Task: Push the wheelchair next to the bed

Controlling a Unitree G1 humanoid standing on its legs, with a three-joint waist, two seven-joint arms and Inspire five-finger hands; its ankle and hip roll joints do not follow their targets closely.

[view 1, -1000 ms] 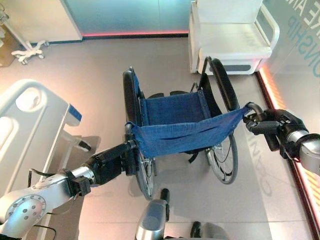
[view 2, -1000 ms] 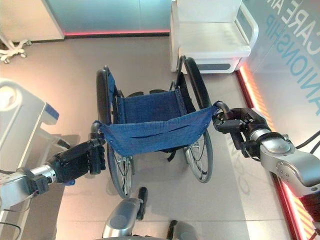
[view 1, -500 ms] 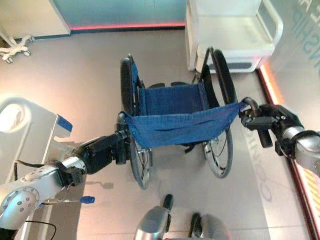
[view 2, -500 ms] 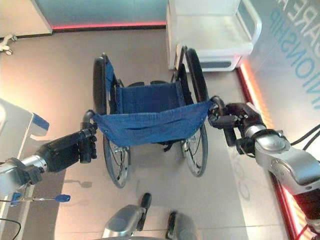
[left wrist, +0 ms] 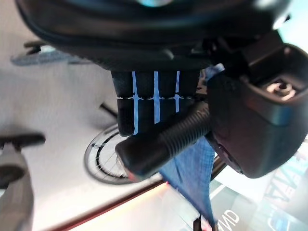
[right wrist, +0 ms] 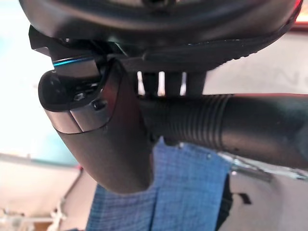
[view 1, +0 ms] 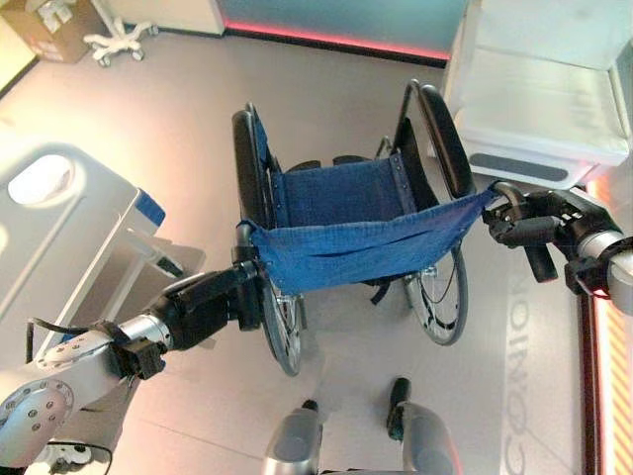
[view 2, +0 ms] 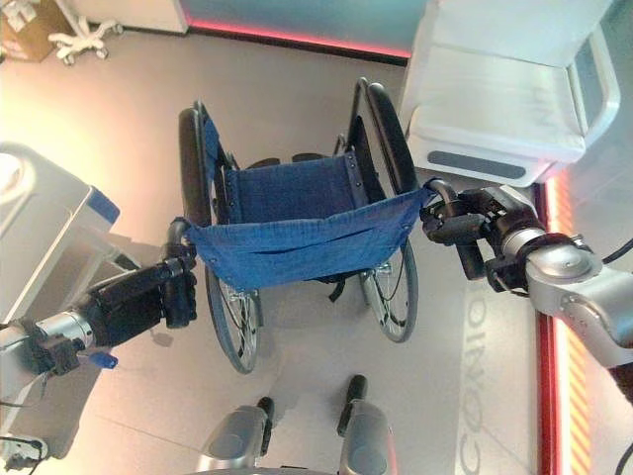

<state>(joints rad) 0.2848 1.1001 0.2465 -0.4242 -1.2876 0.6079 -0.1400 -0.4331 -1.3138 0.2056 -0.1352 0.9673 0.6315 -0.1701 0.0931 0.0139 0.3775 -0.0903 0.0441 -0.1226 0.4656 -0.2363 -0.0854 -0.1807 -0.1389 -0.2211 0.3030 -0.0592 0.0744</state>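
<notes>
A wheelchair (view 1: 346, 213) with a blue cloth seat and black wheels stands on the floor in front of me, its back toward me. My left hand (view 1: 213, 302) is shut on the wheelchair's left push handle (left wrist: 163, 142). My right hand (view 1: 539, 228) is shut on the right push handle (right wrist: 231, 127). The bed (view 1: 59, 228), white with a grey end panel, is at the left, close beside the wheelchair's left wheel (view 1: 282, 327).
A white armchair (view 1: 544, 94) stands at the back right, just past the wheelchair's right wheel. A glowing red strip (view 1: 613, 396) runs along the floor at the right. A wheeled stand base (view 1: 119, 35) and a cardboard box (view 1: 54, 15) sit at the back left.
The camera has swung, so the whole scene sits differently. The wheelchair has rolled on with both hands still on its handles. The bed now reaches further into view.
</notes>
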